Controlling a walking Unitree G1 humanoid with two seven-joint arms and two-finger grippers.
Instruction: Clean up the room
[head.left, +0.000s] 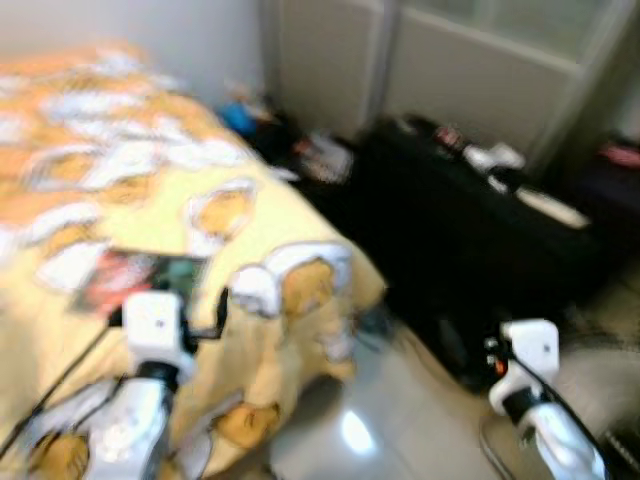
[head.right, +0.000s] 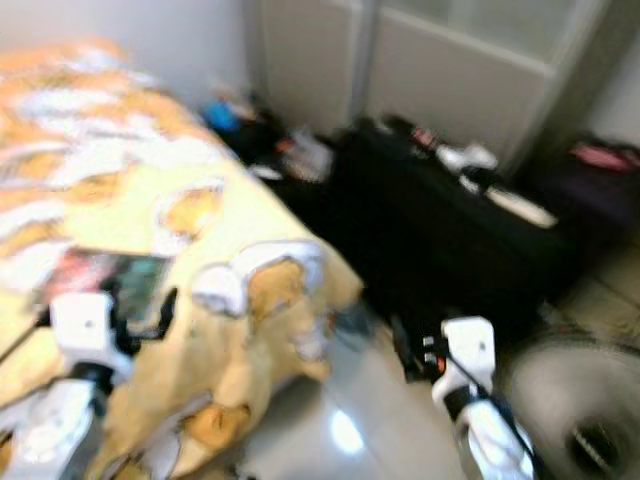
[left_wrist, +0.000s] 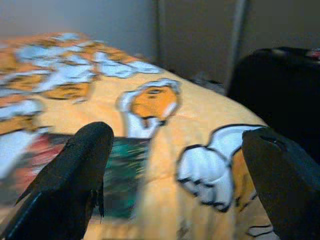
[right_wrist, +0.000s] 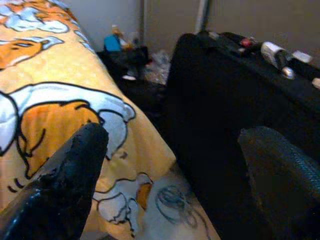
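Book (head.left: 135, 276): flat on the yellow bedspread (head.left: 110, 160), near the bed's foot corner, cover red and dark green; blurred, title unreadable.
Long axis: runs roughly across the bed, red end toward the robot's left, green end toward the bed's edge on the right; exact heading hard to fix through blur.
Left gripper (left_wrist: 175, 165): raised over the bed, just short of the book; fingers (left_wrist: 75, 175) spread wide apart, nothing between them; book's green end seen just past the one finger.
Right gripper (right_wrist: 172, 170): low beside the bed corner, above the glossy floor (head.left: 370, 430); fingers parted, nothing held.
Bedspread: orange-and-white cartoon print, draped over the corner.
Black table (head.left: 470, 230): right of the bed, small white and red items on top, too blurred to name.
Clutter (head.left: 300, 150): heap between bed and table, against the wall.
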